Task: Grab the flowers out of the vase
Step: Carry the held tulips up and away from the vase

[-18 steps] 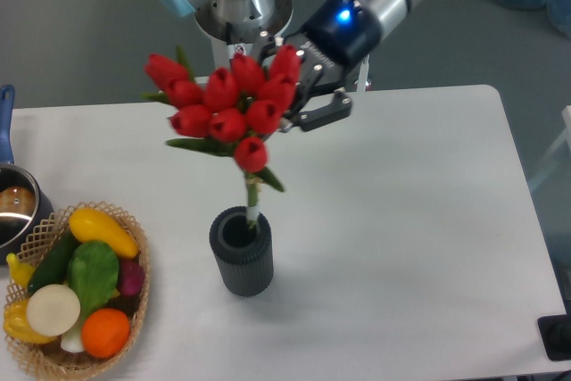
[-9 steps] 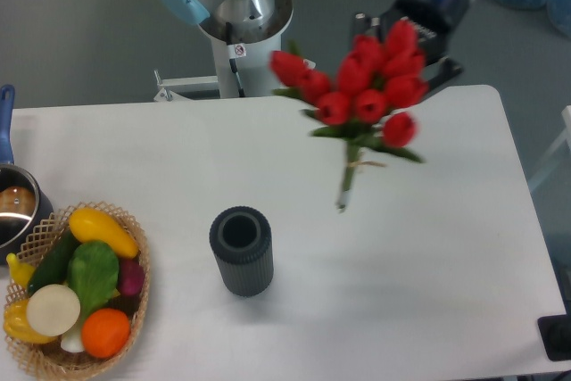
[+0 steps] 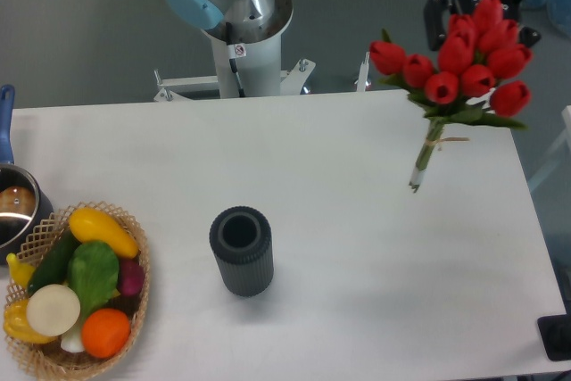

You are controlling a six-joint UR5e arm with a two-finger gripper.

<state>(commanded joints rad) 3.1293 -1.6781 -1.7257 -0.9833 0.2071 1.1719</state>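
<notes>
- A white table [image 3: 357, 247] on a grey floor; the arm's base [image 3: 241, 24] stands behind the far edge.
- At the near left, a wicker basket [image 3: 40, 229] of vegetables, with a steel pot [image 3: 13, 211] just behind it.
- The dark ribbed vase [image 3: 241, 250] stands upright and empty near the table's middle.
- The tulips [image 3: 464, 64] have travelled further right and farther off since half a second ago, and now hang over the far right corner, stems down.
- The gripper [image 3: 477, 20] reaches in from the upper right, its dark fingers [image 3: 435, 20] closed on the bunch behind the buds.
</notes>
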